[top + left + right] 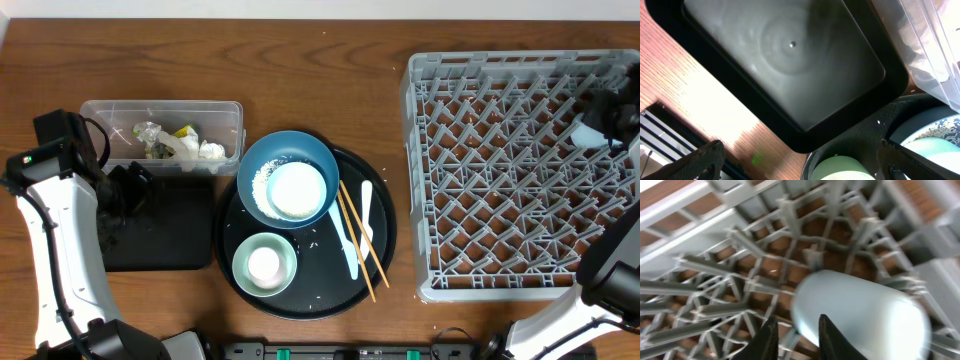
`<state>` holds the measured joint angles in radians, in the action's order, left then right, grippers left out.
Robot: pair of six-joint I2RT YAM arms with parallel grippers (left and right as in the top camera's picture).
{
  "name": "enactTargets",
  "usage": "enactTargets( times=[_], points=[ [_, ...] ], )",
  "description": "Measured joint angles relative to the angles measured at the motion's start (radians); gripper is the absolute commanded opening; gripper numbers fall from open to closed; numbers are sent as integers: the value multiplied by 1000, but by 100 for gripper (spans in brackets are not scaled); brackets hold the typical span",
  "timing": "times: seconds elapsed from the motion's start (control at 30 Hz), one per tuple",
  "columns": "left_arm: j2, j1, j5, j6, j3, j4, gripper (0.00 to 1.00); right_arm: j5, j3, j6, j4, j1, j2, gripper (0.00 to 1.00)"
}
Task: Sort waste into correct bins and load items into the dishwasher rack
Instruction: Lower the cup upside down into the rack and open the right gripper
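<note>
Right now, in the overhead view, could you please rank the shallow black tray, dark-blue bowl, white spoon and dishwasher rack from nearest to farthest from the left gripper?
1. shallow black tray, directly beneath the left gripper.
2. dark-blue bowl, to the gripper's right.
3. white spoon, farther right.
4. dishwasher rack, far right.

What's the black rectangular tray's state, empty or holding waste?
Empty as far as visible: the black rectangular tray shows a bare floor in the left wrist view.

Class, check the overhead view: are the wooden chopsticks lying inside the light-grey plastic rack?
No, the wooden chopsticks lie on the round black tray, left of the light-grey plastic rack.
</note>
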<state>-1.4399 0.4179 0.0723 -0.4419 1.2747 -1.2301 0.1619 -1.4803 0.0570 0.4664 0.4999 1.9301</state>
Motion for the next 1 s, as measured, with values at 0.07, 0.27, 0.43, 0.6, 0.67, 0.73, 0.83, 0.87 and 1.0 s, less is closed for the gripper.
enactTargets(
  times=[0.07, 0.27, 0.43, 0.6, 0.67, 0.73, 0.83, 0.87, 1.0],
  points=[
    [0, 0, 0, 0, 0, 0, 98, 31, 0, 0, 2, 0, 6, 24],
    [0, 0, 0, 0, 0, 0, 98, 66, 0, -6, 22, 0, 7, 31],
    [0, 0, 0, 0, 0, 0, 98, 2, 0, -16, 51, 0, -14, 30],
    [0, 0, 0, 0, 0, 0, 98, -163, 0, -14, 86, 0, -88, 30],
    [0, 0, 0, 0, 0, 0, 98, -214, 0, -8, 98, 1, -104, 29],
    [0, 0, 0, 0, 0, 0, 98, -254, 0, -4, 103, 1, -107, 30],
    [0, 0, 0, 0, 0, 0, 98, -284, 0, 0, 113, 1, -104, 29],
    [0, 0, 0, 0, 0, 0, 98, -291, 0, 1, 113, 1, -104, 29],
    [0, 0, 0, 0, 0, 0, 98, -298, 0, 3, 111, 1, -95, 30]
  ],
)
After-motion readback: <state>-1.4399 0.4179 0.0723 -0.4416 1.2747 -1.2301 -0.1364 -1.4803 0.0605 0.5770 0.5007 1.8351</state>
